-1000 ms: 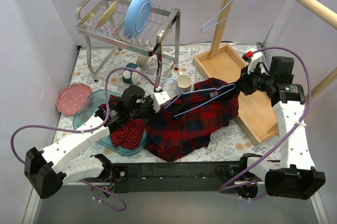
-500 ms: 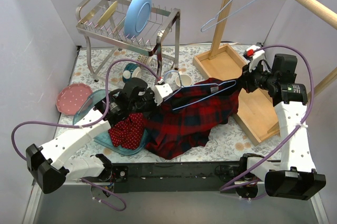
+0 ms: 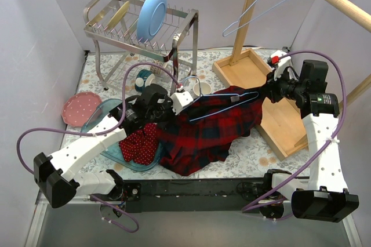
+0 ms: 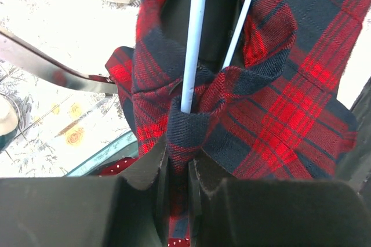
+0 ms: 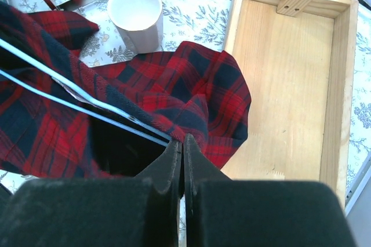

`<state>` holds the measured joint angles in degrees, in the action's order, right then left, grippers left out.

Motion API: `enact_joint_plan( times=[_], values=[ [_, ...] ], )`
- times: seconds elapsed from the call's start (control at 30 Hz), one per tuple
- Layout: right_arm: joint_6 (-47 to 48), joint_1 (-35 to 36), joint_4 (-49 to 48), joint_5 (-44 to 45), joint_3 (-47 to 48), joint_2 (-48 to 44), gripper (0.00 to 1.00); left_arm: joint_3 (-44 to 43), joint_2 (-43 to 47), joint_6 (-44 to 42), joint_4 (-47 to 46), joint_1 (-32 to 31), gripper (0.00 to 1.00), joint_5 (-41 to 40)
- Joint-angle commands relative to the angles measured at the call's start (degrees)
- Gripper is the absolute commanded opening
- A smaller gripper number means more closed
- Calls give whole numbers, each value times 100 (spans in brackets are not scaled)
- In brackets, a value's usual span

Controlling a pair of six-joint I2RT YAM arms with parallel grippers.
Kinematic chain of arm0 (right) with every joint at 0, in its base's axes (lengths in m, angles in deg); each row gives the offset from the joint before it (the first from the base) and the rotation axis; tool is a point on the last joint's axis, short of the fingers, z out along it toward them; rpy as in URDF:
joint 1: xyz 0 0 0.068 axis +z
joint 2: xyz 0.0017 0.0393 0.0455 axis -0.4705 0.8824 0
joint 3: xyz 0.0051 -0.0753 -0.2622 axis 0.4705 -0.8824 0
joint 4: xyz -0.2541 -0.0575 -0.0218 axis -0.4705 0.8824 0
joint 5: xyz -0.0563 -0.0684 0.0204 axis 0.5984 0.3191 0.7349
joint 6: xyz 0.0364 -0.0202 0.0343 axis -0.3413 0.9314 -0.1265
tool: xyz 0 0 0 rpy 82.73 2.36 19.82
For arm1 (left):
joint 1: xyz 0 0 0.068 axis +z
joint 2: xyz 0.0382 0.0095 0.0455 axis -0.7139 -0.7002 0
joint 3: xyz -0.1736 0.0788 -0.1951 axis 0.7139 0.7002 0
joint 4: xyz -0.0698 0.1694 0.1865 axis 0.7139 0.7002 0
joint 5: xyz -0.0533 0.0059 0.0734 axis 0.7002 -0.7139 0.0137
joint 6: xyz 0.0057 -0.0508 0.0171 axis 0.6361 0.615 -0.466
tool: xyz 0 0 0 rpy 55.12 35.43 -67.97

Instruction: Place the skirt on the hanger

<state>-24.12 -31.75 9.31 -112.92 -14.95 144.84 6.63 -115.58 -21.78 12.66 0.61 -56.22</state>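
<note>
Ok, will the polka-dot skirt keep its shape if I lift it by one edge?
Probably not: the skirt lies crumpled and folded, so it looks floppy and should drape. It seems to be light, thin cloth. The plaid skirt touches its edge, so pulling may drag that too.

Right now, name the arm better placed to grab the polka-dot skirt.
Left. The left hand is shut on the plaid skirt right beside the polka-dot one; the right hand pinches the plaid skirt over by the wooden tray, farther off.
</note>
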Motion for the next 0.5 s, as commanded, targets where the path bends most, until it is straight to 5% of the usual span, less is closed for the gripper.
enact_joint_plan(
  times=[0.0, 0.47],
  values=[
    [223, -19, -304, -270, 297, -100, 1, -270, -282, -78, 429, -102, 0, -520],
    [163, 324, -39, -2846, 921, -285, 1, -464, -802, -201, 192, -330, 0, -477]
  ],
)
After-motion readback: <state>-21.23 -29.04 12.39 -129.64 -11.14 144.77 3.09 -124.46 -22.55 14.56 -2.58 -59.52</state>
